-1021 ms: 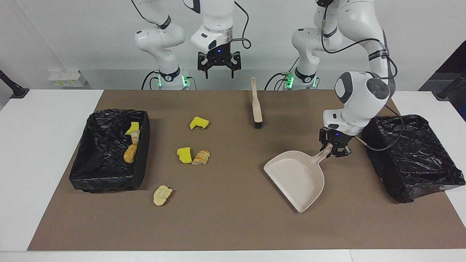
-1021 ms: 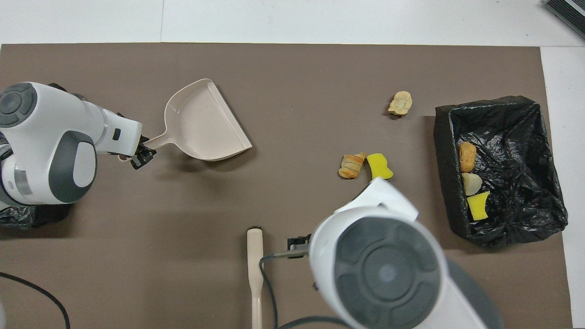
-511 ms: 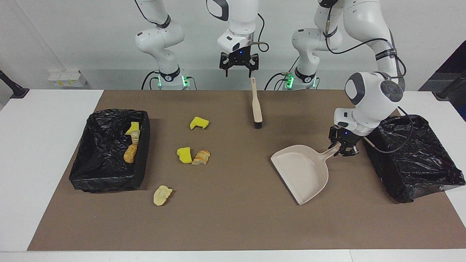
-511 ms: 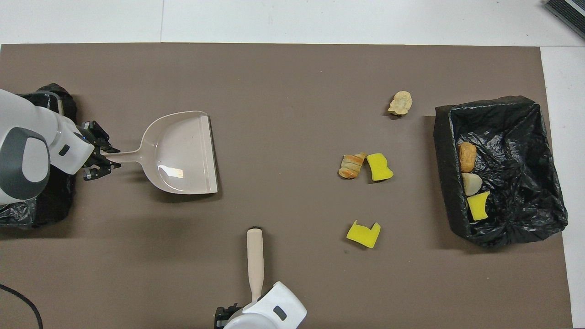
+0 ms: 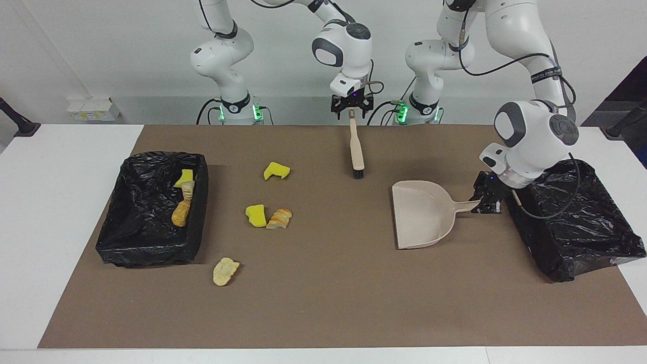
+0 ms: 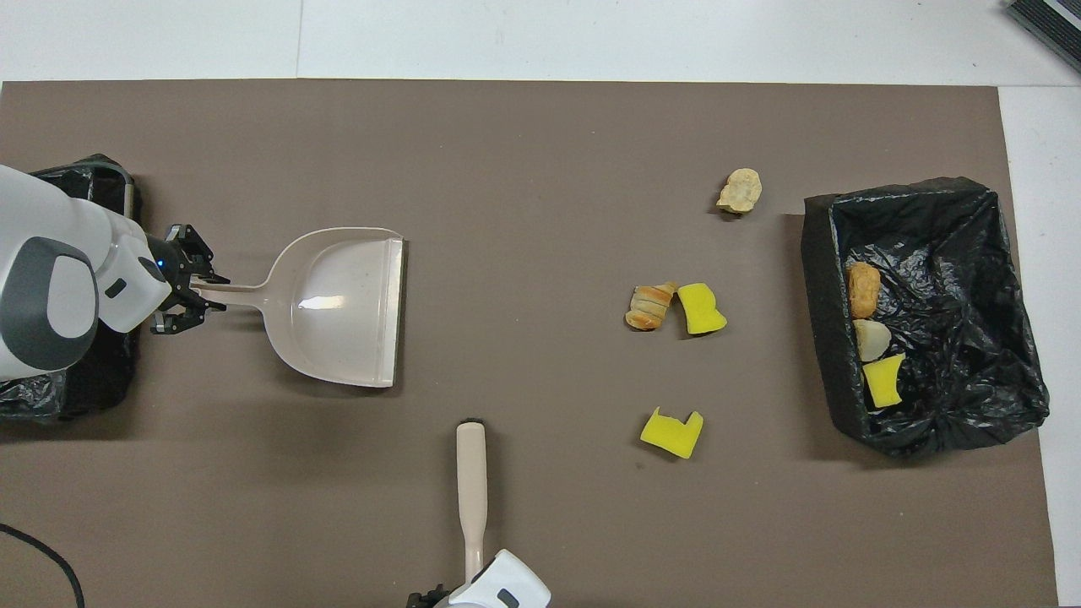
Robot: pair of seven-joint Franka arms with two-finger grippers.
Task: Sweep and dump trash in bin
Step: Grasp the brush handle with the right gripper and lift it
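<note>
Loose trash lies on the brown mat: a yellow sponge chunk (image 5: 276, 171) (image 6: 673, 432), a second sponge chunk (image 5: 256, 215) (image 6: 701, 308) beside a bread piece (image 5: 279, 218) (image 6: 650, 306), and another bread piece (image 5: 225, 270) (image 6: 740, 190). Three more scraps lie in the black-lined bin (image 5: 146, 242) (image 6: 971, 253) at the right arm's end. My left gripper (image 5: 484, 203) (image 6: 207, 287) is shut on the handle of the beige dustpan (image 5: 422, 215) (image 6: 338, 304), whose mouth faces the scraps. My right gripper (image 5: 352, 107) is open, low over the handle end of the brush (image 5: 356, 146) (image 6: 471, 490).
A second black-lined bin (image 5: 571, 227) (image 6: 51, 397) stands at the left arm's end, right beside the left gripper. White table shows around the mat.
The left gripper has drawn the dustpan toward the left arm's end and turned its mouth to face the scraps. The right arm has swung over and come down to the brush handle.
</note>
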